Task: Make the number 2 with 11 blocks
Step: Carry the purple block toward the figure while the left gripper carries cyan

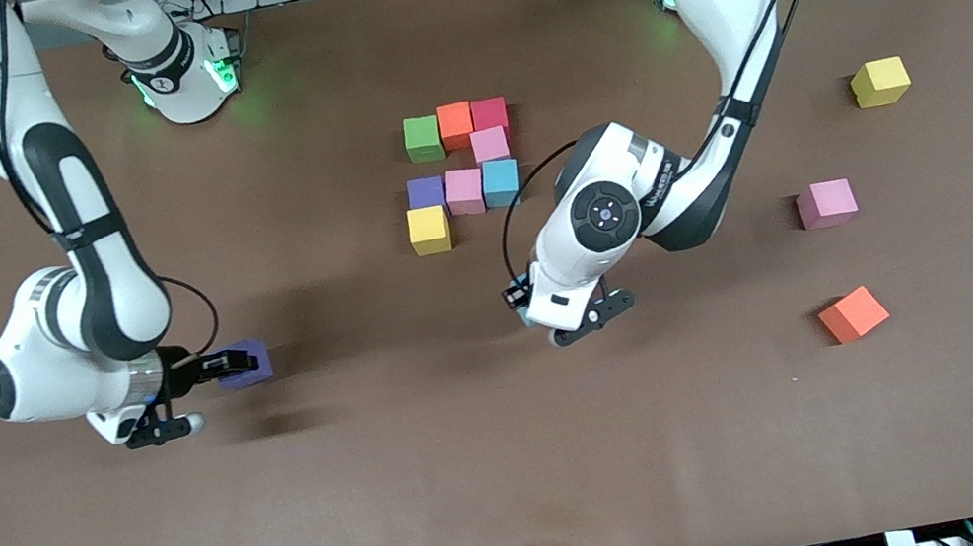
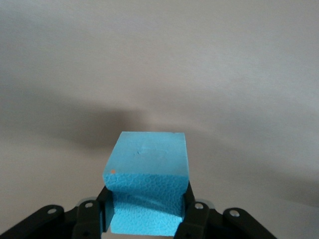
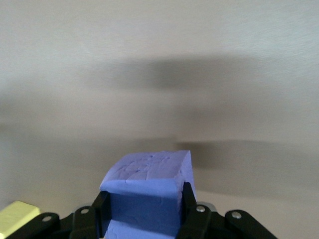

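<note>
Over bare tabletop we saw the left gripper clamping a light blue foam cube and the right gripper clamping a purple foam cube; eight coloured foam cubes sat clustered mid-table.

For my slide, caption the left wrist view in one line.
Left pincer shut on a light blue block, held above bare brown tabletop.

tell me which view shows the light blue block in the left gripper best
The left wrist view: the held light blue block fills the lower middle, clamped between the left gripper fingers. In the front view it is only a sliver hidden under the left arm's wrist, nearer the camera than the placed blocks. The right wrist view does not show it.
</note>
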Controlling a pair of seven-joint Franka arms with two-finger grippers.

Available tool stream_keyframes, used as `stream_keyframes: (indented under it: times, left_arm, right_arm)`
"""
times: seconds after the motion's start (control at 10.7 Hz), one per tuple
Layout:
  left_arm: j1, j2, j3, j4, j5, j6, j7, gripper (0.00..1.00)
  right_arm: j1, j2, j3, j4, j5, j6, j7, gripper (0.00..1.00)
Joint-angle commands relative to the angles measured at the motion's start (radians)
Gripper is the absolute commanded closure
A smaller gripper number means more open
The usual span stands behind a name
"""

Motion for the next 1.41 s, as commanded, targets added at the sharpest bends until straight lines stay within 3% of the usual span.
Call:
stream_keyframes:
  times: [0.0,0.19,0.56,0.84,1.03,1.31]
  left_arm:
    - [-0.048,0.049,0.009,0.050,-0.029,0.059,-0.035,0.81]
    - [-0.068,0.064,0.012,0.050,-0.058,0.116,-0.065,0.81]
    - [0.020,0.014,0.006,0.043,-0.096,0.106,-0.075,0.80]
    - [0.072,-0.049,0.006,0.041,-0.101,0.012,-0.073,0.80]
    - [0.128,-0.091,0.004,0.041,-0.099,-0.078,-0.064,0.86]
    - [0.175,-0.115,-0.004,0.041,-0.101,-0.130,-0.029,0.86]
  right_arm:
    - [0.048,-0.020,-0.007,-0.013,0.072,0.004,0.052,0.74]
    - [0.069,-0.017,-0.007,-0.009,0.072,0.032,0.086,0.74]
    - [0.063,-0.013,-0.008,-0.013,0.072,0.029,0.098,0.72]
    - [0.081,-0.016,-0.008,-0.016,0.073,0.036,0.121,0.73]
    - [0.126,-0.019,-0.008,-0.017,0.075,0.068,0.192,0.73]
    - [0.242,-0.019,-0.008,-0.019,0.075,0.166,0.339,0.74]
